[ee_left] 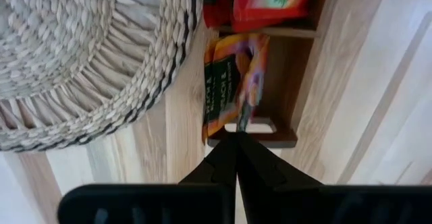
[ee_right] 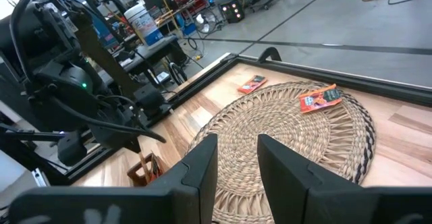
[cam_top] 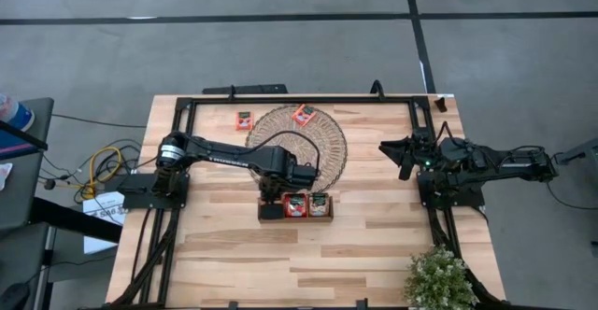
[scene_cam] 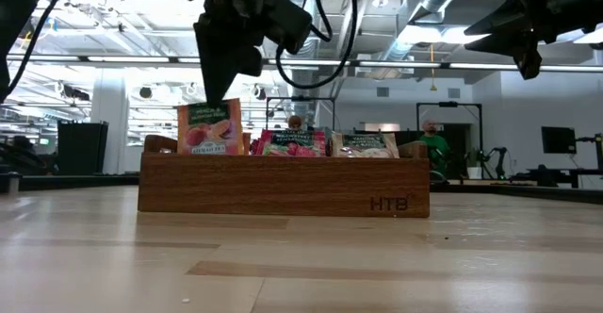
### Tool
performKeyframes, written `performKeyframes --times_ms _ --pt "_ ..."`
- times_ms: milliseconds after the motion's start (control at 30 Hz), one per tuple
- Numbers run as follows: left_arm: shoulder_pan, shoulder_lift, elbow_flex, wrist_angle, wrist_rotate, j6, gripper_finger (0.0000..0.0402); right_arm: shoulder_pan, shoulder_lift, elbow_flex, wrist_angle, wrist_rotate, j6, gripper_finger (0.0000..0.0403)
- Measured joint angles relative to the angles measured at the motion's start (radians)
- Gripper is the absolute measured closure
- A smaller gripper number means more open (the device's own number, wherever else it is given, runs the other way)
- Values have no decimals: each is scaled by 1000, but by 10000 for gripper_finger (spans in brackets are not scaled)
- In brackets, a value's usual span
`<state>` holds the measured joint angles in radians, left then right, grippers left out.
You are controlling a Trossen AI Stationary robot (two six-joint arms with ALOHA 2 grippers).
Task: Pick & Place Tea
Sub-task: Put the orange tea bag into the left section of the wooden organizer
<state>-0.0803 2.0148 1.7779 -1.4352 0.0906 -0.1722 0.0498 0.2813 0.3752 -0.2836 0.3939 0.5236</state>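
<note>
A small wooden tray (scene_cam: 283,186) stands at the table's middle. Its middle compartment holds a red tea sachet (cam_top: 295,204) and its right one a pale sachet (cam_top: 319,204). My left gripper (scene_cam: 221,77) points down over the tray's left compartment, shut on an orange sachet with a green top (scene_cam: 209,127). Another red sachet (cam_top: 303,115) lies flat on the round woven mat (cam_top: 322,142). One more (cam_top: 244,119) lies on the table left of the mat. My right gripper (ee_right: 236,163) hovers open at the table's right side. My left gripper pinches the sachet's top edge (ee_left: 241,119) between its two shut fingers, coming from above and pointing down. The sachet hangs upright below the fingers, its lower part (scene_cam: 209,148) down inside the tray's left compartment behind the tray wall. Whether it touches the floor there is hidden.
A black frame (cam_top: 299,98) runs around the table's far and side edges. A small green plant (cam_top: 437,277) stands at the near right corner. Bare wood lies in front of the tray.
</note>
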Motion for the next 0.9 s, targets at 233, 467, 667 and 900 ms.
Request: performKeyframes --times_ms 233,467,667,900 --pt "0 0 0 32 0 8 401 0 0 0 0 0 0 305" --pt "0 0 0 74 1 8 401 0 0 0 1 0 0 305" --pt "0 0 0 105 1 11 401 0 0 0 1 -2 0 305" --pt "0 0 0 99 1 0 401 0 0 0 1 -2 0 305"
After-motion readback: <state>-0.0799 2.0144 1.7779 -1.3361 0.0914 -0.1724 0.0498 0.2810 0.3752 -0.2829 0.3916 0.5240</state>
